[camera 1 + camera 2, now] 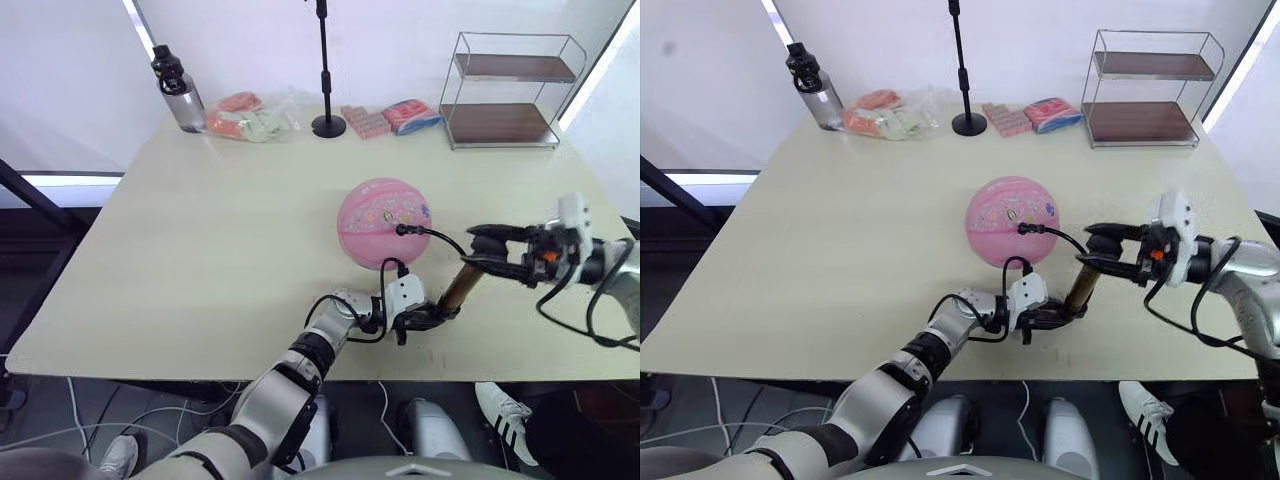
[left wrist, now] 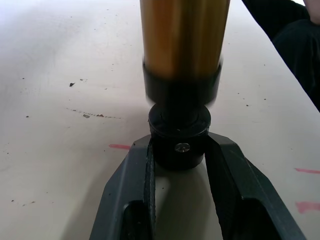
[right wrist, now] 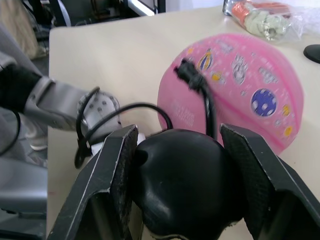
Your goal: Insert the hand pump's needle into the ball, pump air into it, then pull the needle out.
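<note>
Now both fingers grip the hand pump [image 1: 461, 285]; hose seemingly enters ball [image 1: 384, 221].

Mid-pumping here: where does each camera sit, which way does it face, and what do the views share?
Left eye view: on the head, looking forward and down over the table; both arms show, the left tool at the hand pump base, the right tool at its handle.
Right eye view: same head camera's other eye, same scene with the ball.
Left wrist view: looks along its fingers, clamped on the pump's black base.
Right wrist view: looks along its fingers around the black handle, toward the ball and left arm.
Shared: the hand pump appears in all four.
</note>
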Robot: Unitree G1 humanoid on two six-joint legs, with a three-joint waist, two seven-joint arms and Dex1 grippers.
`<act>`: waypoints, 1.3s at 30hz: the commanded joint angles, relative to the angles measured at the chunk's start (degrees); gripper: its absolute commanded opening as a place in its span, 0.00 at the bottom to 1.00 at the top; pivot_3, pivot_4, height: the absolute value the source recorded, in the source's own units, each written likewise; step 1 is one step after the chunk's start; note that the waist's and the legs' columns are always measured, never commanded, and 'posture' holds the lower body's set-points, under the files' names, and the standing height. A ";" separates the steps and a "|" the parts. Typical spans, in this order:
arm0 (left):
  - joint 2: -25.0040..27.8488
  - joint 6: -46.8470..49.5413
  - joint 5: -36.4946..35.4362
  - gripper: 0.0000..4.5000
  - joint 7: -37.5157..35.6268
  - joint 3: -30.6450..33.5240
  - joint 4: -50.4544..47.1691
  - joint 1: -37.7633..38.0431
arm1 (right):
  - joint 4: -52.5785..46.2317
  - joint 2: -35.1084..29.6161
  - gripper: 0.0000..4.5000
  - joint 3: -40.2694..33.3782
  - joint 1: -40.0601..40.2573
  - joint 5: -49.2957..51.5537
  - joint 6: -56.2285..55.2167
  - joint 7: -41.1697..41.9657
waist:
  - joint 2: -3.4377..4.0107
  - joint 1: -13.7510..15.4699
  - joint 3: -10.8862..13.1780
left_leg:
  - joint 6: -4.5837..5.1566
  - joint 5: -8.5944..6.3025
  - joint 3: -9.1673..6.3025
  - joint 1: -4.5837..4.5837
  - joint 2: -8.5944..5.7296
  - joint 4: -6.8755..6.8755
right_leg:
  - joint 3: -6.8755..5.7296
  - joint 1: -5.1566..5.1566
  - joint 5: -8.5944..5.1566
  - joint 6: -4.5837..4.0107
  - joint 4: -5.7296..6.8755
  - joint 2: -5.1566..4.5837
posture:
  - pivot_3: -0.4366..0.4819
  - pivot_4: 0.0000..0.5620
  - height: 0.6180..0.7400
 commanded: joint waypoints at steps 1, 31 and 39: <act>1.82 2.50 2.24 0.22 0.22 -0.92 4.45 2.67 | -2.57 -4.97 0.48 -8.34 -6.12 6.96 5.27 0.38 | -0.06 0.00 0.06 | 0.00 0.00 -0.02 0.00 0.00 0.00 | -0.01 0.00 0.00 0.00 0.00 0.03 | 0.48 0.27 1.00; 1.88 2.39 2.34 0.22 0.52 -0.97 4.56 2.63 | -2.19 0.54 0.48 1.26 4.72 -5.42 -3.52 -0.67 | -0.54 -0.29 -0.14 | 0.00 0.00 -0.02 0.35 0.14 0.02 | 0.01 0.29 -0.15 0.27 0.00 0.15 | 0.48 0.27 1.00; 1.81 2.06 2.44 0.22 0.72 -1.04 4.47 2.73 | 5.71 7.84 0.48 7.29 9.64 -15.38 -16.26 -2.27 | -0.73 -0.26 -0.48 | 0.00 0.00 -0.03 0.37 0.14 0.00 | 0.01 0.29 -0.02 0.04 0.00 0.19 | 0.48 0.27 1.00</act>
